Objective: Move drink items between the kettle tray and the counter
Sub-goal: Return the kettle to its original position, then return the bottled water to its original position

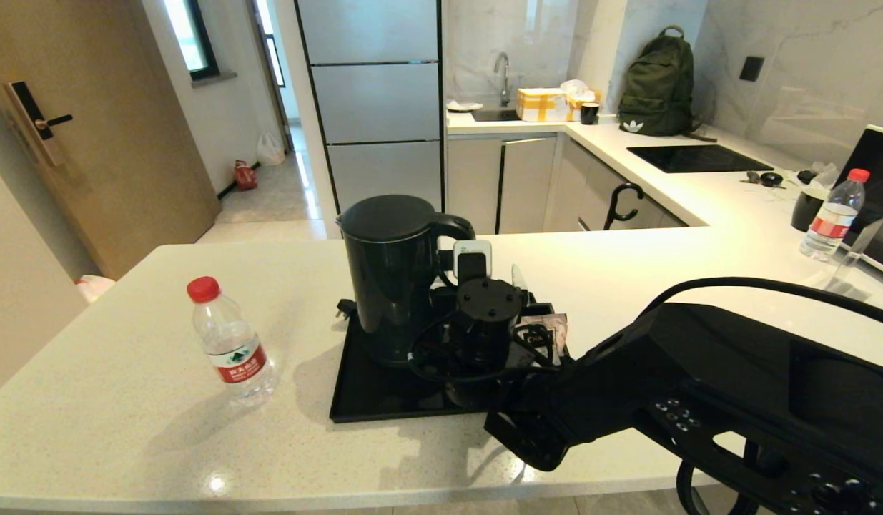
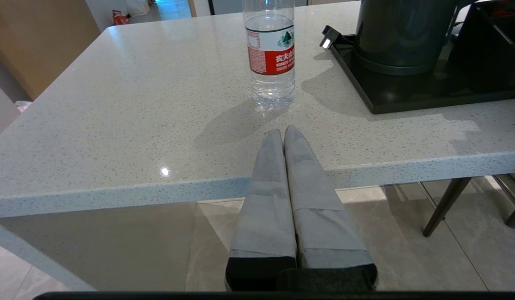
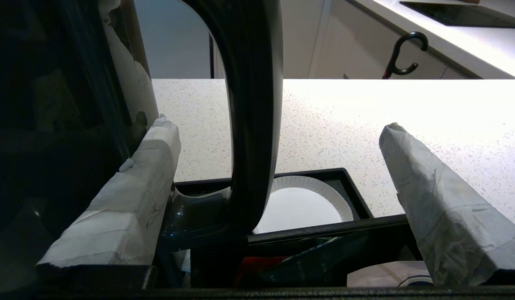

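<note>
Water bottle [image 2: 270, 50] on the counter [image 2: 136, 108]: red label band carries white Chinese characters 农夫, further characters cut off at the 3 o'clock edge; small print illegible. Green backpack [image 1: 658, 84]: white trefoil logo, no lettering readable

Counter [image 1: 126, 372] glossy speckled stone; kettle [image 1: 391, 279] smooth black plastic.

The right tool [image 3: 278, 166] is held beside the kettle [image 1: 391, 275], its two padded fingers [image 3: 440, 208] spread wide to either side of the kettle's handle (neither pad is seen touching it). The left tool [image 2: 284, 133] is parked before the surface's [image 2: 115, 125] front edge, fingers pressed together.
</note>
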Robot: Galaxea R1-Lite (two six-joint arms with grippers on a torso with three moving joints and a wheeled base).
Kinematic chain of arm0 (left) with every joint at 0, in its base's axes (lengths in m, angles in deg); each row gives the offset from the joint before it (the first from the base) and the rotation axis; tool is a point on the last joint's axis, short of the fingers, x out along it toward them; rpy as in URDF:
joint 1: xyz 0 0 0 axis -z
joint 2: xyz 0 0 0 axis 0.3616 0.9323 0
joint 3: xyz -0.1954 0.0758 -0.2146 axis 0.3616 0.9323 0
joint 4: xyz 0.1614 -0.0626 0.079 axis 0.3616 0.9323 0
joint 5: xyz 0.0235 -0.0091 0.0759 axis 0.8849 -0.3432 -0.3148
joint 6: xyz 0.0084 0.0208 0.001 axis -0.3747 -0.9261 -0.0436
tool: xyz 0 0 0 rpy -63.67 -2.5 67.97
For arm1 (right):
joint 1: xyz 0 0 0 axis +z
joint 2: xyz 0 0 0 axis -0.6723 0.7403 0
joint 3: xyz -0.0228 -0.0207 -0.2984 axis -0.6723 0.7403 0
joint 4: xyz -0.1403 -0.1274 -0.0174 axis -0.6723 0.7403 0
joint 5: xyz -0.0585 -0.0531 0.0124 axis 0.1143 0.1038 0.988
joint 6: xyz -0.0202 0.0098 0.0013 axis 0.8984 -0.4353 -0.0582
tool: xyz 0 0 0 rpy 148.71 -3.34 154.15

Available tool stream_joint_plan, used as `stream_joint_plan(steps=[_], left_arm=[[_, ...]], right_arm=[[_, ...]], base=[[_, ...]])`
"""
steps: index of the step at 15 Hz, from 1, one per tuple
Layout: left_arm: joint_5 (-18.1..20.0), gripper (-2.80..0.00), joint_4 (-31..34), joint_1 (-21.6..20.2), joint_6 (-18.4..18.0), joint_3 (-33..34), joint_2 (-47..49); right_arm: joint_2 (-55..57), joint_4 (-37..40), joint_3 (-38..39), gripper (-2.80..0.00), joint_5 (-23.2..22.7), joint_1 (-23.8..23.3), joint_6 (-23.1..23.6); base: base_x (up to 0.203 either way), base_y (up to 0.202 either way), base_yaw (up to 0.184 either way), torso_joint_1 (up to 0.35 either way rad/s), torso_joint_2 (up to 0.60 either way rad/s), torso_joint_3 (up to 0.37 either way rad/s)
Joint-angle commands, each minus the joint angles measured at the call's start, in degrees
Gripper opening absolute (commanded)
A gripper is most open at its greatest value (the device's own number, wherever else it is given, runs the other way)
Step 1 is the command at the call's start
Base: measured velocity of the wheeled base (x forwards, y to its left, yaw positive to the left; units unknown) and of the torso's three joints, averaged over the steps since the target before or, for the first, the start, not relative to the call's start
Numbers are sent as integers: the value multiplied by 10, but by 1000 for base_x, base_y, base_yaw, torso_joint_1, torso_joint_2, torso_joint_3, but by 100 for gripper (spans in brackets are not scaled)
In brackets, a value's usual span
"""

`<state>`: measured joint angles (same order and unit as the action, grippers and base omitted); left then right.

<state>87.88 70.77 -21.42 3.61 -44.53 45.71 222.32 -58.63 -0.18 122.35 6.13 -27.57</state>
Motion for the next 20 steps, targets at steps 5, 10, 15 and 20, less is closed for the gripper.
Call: stream_joint_plan(steps=[5, 10, 15, 20], left_arm=[[0, -280, 0, 0, 0, 0, 0], [0, -280, 0, 0, 0, 0, 0], [0, -280, 0, 0, 0, 0, 1], [0, -280, 0, -1, 0, 0, 0]], right_arm=[[-8, -10, 7, 0, 44, 32, 3], [-8, -10, 7, 0, 44, 32, 3], [-136, -34, 141, 0, 66, 70, 3], [-279, -34, 249, 0, 69, 103, 3]], base=[[0, 0, 0, 0, 0, 0], [0, 0, 0, 0, 0, 0], [0, 0, 0, 0, 0, 0], [0, 0, 0, 0, 0, 0]])
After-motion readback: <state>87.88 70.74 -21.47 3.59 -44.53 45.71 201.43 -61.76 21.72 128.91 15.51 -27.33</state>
